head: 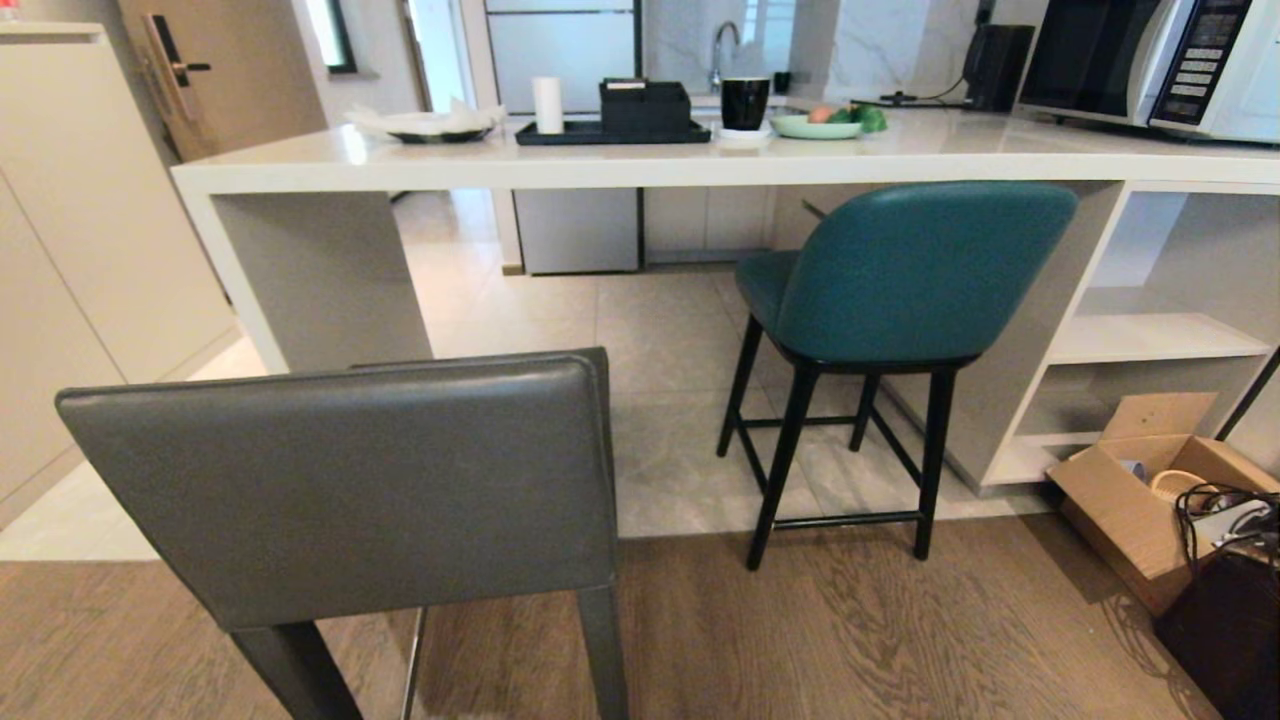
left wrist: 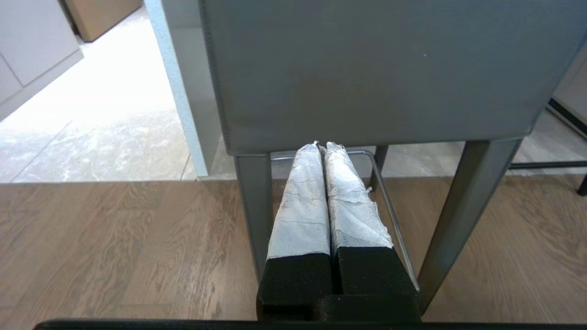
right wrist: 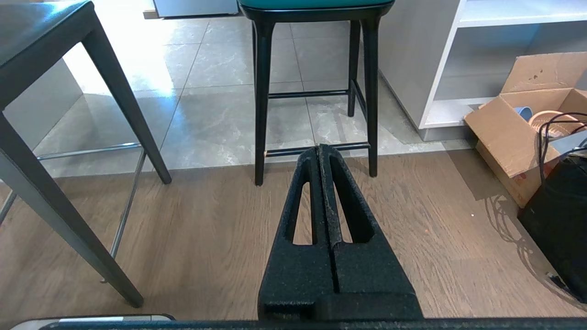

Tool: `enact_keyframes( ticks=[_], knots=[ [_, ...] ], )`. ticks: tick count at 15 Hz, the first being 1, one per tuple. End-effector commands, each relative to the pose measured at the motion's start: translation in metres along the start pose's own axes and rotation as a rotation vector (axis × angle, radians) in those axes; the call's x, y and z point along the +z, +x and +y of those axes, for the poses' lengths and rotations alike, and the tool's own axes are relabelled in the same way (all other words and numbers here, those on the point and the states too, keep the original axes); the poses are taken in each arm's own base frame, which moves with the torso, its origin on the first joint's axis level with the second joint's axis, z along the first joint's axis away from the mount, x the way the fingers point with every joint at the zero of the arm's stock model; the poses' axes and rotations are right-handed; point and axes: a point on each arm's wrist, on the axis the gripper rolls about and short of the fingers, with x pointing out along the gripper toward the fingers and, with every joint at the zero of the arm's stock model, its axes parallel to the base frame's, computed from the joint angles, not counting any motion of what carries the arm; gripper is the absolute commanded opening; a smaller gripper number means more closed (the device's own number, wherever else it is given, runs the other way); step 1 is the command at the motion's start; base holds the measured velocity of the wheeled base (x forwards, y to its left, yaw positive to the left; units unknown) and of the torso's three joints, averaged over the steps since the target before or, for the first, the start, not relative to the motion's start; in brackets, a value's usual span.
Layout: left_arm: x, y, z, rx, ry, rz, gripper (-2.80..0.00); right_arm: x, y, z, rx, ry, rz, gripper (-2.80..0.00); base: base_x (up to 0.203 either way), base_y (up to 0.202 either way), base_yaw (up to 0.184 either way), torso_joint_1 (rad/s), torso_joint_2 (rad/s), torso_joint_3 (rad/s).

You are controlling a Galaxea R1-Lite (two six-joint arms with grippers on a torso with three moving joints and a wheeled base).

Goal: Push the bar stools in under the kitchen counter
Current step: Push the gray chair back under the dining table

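Note:
A grey leather bar stool (head: 350,480) with a low rectangular back stands close in front of me on the wood floor, well out from the white kitchen counter (head: 620,160). The teal bar stool (head: 900,270) with black legs stands farther off to the right, its seat partly under the counter top. Neither arm shows in the head view. My left gripper (left wrist: 321,145), its fingers wrapped in white tape, is shut and points at the lower edge of the grey stool's back (left wrist: 376,68). Shut and empty, my right gripper (right wrist: 319,149) points toward the teal stool's legs (right wrist: 261,101).
An open cardboard box (head: 1140,490) and a black unit with cables (head: 1225,610) sit on the floor at the right. White shelves (head: 1150,340) fill the counter's right end. On the counter stand a tray (head: 610,132), a mug (head: 745,103), a plate (head: 815,126) and a microwave (head: 1150,60).

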Motion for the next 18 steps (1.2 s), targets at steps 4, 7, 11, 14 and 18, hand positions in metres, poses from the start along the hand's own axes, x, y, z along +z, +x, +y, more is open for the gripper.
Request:
enact_keyframes(
  ticks=[4, 7, 11, 14, 18],
  knots=[
    [-0.0046, 0.0012, 0.0, -0.001, 0.001, 0.017, -2.8, -0.0004, 0.0002, 0.0, 0.0, 0.0, 0.002, -2.8, 0.002, 0.016, 0.001, 0.001, 0.0, 0.002],
    [-0.0046, 0.0012, 0.0, -0.001, 0.001, 0.017, -2.8, -0.0004, 0.0002, 0.0, 0.0, 0.0, 0.002, -2.8, 0.002, 0.159, -0.003, 0.001, 0.01, 0.004],
    [-0.0046, 0.0012, 0.0, -0.001, 0.001, 0.017, -2.8, -0.0004, 0.0002, 0.0, 0.0, 0.0, 0.002, -2.8, 0.0, 0.196, 0.0, 0.003, 0.0, 0.002],
    [-0.0046, 0.0012, 0.0, -0.001, 0.001, 0.017, -2.8, -0.0004, 0.0002, 0.0, 0.0, 0.0, 0.002, -2.8, 0.0, 0.196, -0.001, 0.001, 0.0, 0.005],
    [-0.0046, 0.0012, 0.0, -0.001, 0.001, 0.017, -2.8, -0.0004, 0.0002, 0.0, 0.0, 0.0, 0.002, -2.8, 0.0, 0.195, -0.002, 0.0, 0.0, 0.005]
  ],
)
